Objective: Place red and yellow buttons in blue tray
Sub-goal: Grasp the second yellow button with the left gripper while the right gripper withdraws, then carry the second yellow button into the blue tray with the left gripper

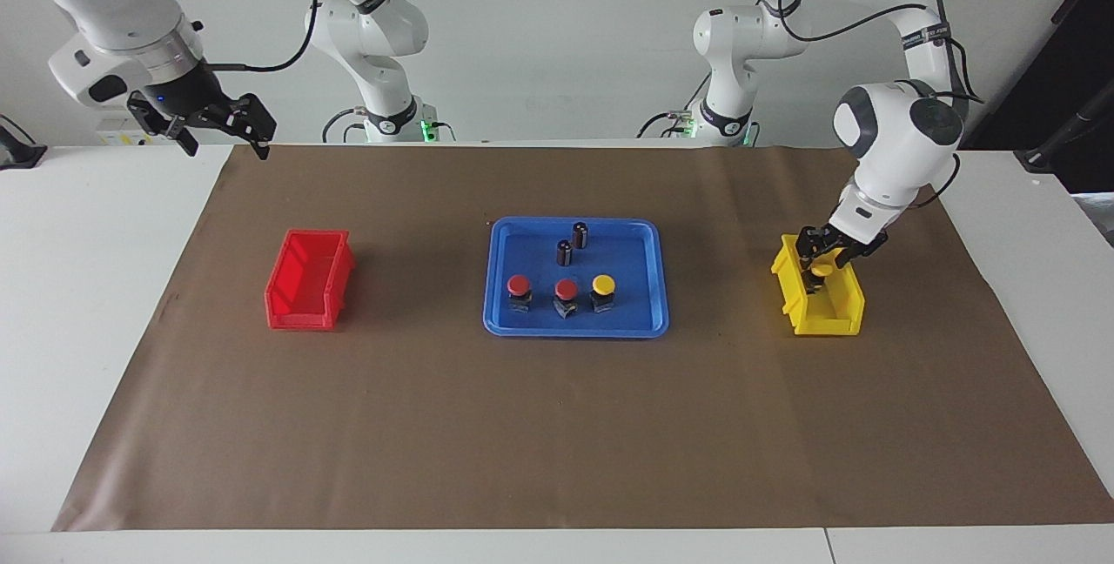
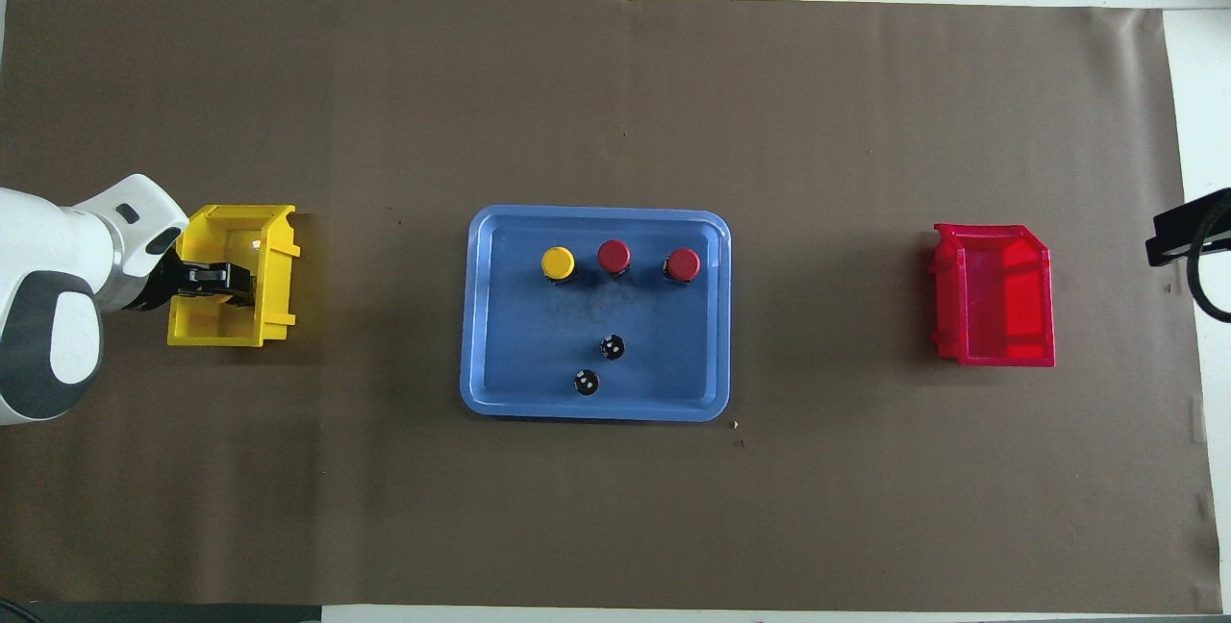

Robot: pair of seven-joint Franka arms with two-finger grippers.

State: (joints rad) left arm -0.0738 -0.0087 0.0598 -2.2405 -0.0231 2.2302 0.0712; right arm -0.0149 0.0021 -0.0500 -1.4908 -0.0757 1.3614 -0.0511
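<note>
I see my left gripper [image 1: 822,258] down in the yellow bin [image 1: 840,307], jaws around the last yellow button [image 1: 820,271], grip uncertain. Right gripper [image 1: 222,136] waits raised, jaws released. Three buttons [image 1: 566,289] sit in the blue tray [image 1: 640,325].

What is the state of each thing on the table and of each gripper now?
blue tray: holds three buttons and two dark cylinders
red buttons: two, upright in the tray
yellow button in tray: upright
second yellow button: in the yellow bin
red bin: nothing visible inside
left gripper: down in the yellow bin, at the button
right gripper: raised, open, waiting
</note>
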